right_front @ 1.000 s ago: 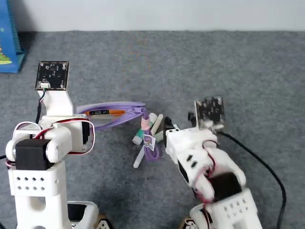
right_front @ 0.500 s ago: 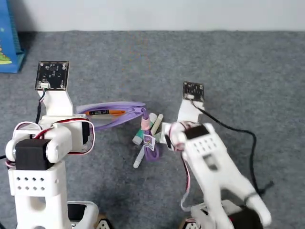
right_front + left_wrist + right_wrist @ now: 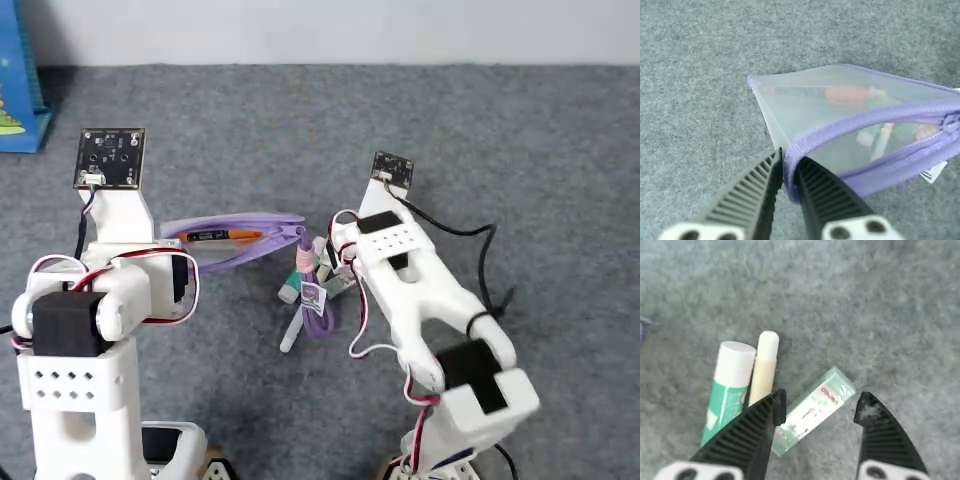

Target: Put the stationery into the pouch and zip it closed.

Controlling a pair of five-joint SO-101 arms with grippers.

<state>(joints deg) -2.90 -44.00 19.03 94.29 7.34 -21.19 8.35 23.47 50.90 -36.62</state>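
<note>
Right end effector [image 3: 822, 400] released, straddling the green box [image 3: 812, 410] (glue stick [image 3: 727, 385] just beside). Left end effector [image 3: 788, 170] clenched on pouch [image 3: 850, 115] rim.

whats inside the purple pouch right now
Through the clear wall of the pouch an orange pen shows. Near the zip end, greenish and pale shapes are unclear: whether they lie inside or behind it cannot be told.

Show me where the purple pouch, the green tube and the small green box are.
Purple pouch [image 3: 850, 120]: left wrist view, on its clear side panel.
Green tube [image 3: 726, 397]: right wrist view, on the green body below the white cap.
Small green box [image 3: 812, 409]: right wrist view, on its printed face.
</note>
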